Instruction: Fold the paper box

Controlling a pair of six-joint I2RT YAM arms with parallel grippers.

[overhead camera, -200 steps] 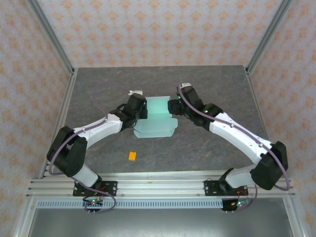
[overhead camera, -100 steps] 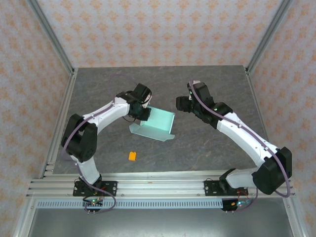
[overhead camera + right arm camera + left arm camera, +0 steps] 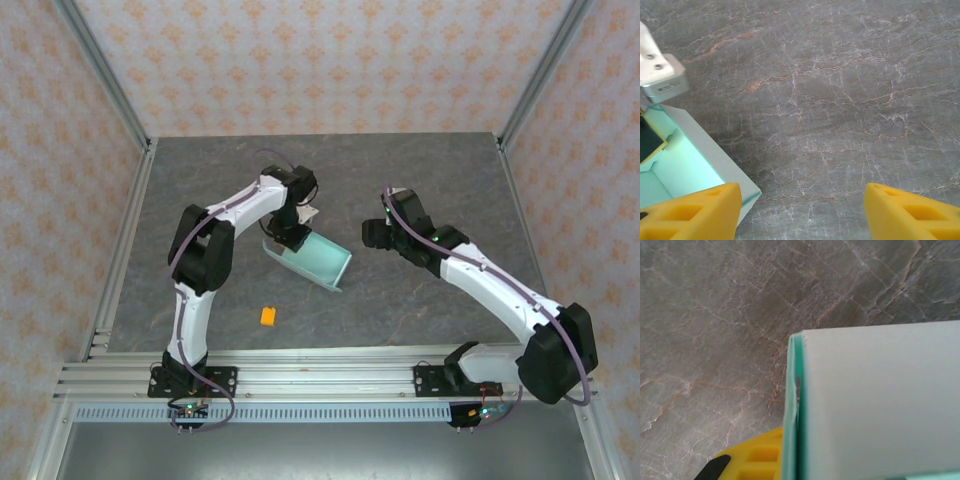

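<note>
The left claw (image 3: pixel 290 232) was clenched on the left end of the paper box (image 3: pixel 318 258), a half-formed tray held tilted over the desk (image 3: pixel 420 170), nothing visible inside. The right claw (image 3: pixel 372 232) hung released just right of it, apart. Folding seemed midway; next, that claw likely needed to press a flap.

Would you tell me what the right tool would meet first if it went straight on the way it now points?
Most likely the bare table; the open right tool faces it, and the paper box lies beside that line, though depth is unclear.
</note>
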